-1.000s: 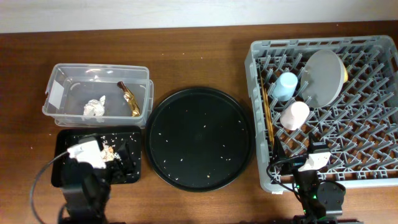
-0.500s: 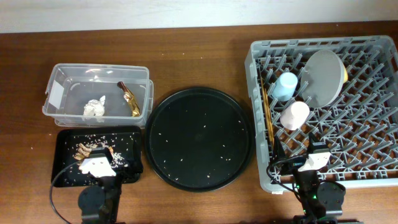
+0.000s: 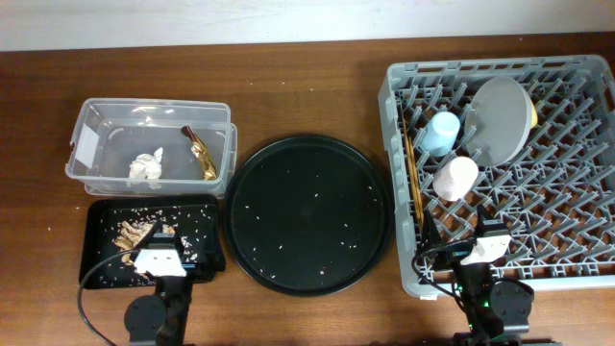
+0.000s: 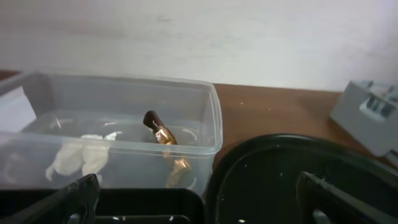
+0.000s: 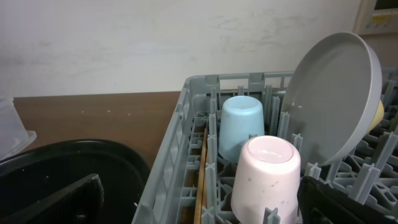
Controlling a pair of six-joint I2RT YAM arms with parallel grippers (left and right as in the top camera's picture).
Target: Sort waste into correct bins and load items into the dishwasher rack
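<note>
tub (image 3: 120, 135) behind small tray (image 3: 93, 240), round tray (image 3: 307, 211) between them and the rack (image 3: 577, 226) (cups (image 3: 444, 132) inside).

Even soft light, faint shadows only; overhead view sharp, wrist views softer w/ near corners blurred dark, pale wall (image 4: 199, 37) mildly washed out.

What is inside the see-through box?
A crumpled white tissue and a gold wrapper lie in the box. Anything under the tissue is covered and cannot be seen.
</note>
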